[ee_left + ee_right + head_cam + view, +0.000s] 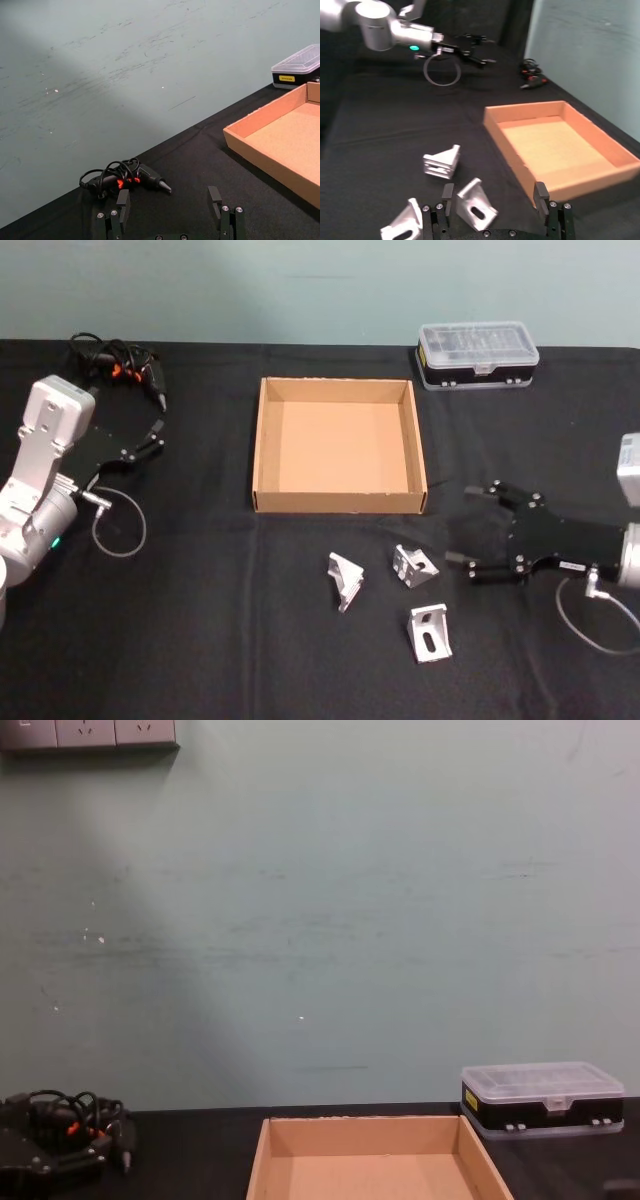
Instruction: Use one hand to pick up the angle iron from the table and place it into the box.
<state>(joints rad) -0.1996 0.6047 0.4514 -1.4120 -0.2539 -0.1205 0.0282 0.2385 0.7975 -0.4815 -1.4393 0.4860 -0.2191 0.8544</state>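
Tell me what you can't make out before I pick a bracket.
Chest view: front of the box, cut off by the bottom edge.
Right wrist view: one bracket, partly cut by the bottom edge beside the right tool.
Head view: contents of the plastic case, too small.

I log a pale blue-green wall (320,920) rising directly behind the table (200,640). The table has a matte black, faintly creased cover. The wall is scuffed, with fine scratches and small white specks. White wall sockets (90,732) are mounted high above the table's left end. Light on the wall is soft and uneven.
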